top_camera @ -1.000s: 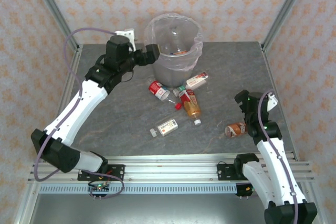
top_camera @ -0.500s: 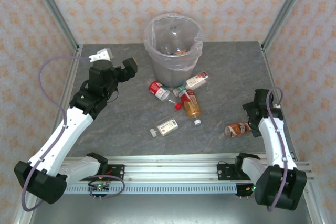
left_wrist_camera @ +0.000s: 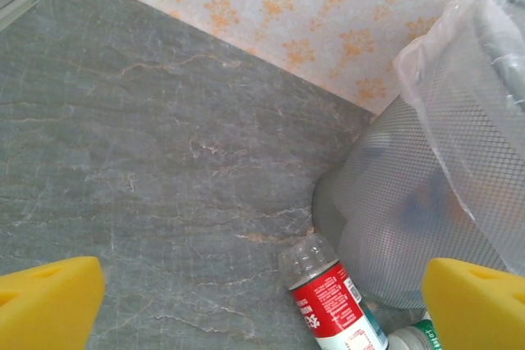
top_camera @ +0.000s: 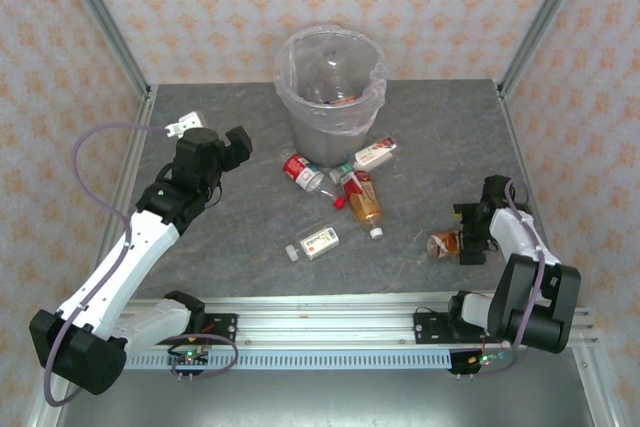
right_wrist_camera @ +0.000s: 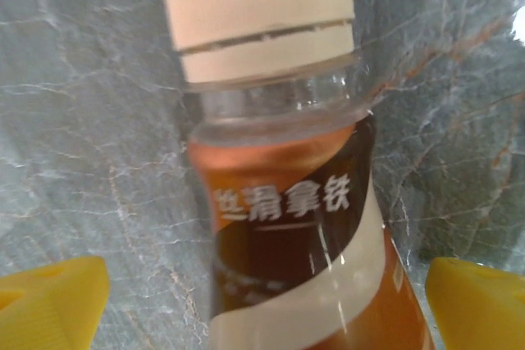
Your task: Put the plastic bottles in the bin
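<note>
The bin (top_camera: 330, 87) stands at the back centre with a few bottles inside. In front of it lie a red-label bottle (top_camera: 300, 171), a white-and-red one (top_camera: 375, 153), an amber one (top_camera: 362, 197) and a white-label one (top_camera: 318, 241). My left gripper (top_camera: 238, 145) hovers open to the left of the bin. In its wrist view the red-label bottle (left_wrist_camera: 332, 301) lies beside the bin (left_wrist_camera: 443, 202), with nothing between the fingers (left_wrist_camera: 49, 301). My right gripper (top_camera: 472, 235) is open and straddles a cream-capped brown-and-orange bottle (right_wrist_camera: 287, 227), which lies between its fingers (right_wrist_camera: 480, 301) without visible contact.
The red-label bottle's red cap (top_camera: 340, 202) lies by the amber bottle. A green-capped bottle (top_camera: 343, 172) sits among the cluster. Metal frame posts stand at the back corners. A rail (top_camera: 320, 327) runs along the near edge.
My left arm has drawn back from the bin's rim to the left and nearer. My right gripper has swung round and down onto the brown-and-orange bottle.
</note>
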`<state>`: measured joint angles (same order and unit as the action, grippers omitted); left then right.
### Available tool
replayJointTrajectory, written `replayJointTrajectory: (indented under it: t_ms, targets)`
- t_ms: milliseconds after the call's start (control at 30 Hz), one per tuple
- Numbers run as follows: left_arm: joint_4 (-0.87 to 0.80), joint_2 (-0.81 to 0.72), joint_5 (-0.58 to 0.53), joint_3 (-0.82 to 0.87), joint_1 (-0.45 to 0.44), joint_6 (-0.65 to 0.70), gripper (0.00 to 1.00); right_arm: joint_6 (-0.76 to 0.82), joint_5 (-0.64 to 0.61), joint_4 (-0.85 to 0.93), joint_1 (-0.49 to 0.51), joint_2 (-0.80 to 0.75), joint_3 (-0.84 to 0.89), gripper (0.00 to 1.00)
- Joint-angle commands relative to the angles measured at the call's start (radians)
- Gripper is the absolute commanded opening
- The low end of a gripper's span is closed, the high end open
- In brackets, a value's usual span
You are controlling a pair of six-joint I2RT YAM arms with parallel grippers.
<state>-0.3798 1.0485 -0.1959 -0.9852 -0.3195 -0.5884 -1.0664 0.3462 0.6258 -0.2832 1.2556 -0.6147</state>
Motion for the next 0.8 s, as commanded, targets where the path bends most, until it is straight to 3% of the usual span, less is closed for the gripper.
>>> replayJointTrajectory:
  t_ms: [0,300,433,767]
  targets:
    - [-0.001,0.019,-0.028,0.021,0.010,-0.045,1.00,-0.028,0.043,-0.041,-0.005,0.037,0.019,0.98]
    - [-0.198,0.106,0.173,-0.134,0.011,0.003,1.00,0.032,-0.017,-0.017,-0.006,0.059,0.007,0.89]
    - [-0.213,0.123,0.226,-0.133,0.011,-0.011,1.00,0.000,0.025,-0.082,-0.006,0.075,0.038,0.84]
    - [-0.107,0.125,0.201,-0.013,0.011,-0.131,1.00,-0.012,0.066,-0.112,-0.005,0.075,0.048,0.65]
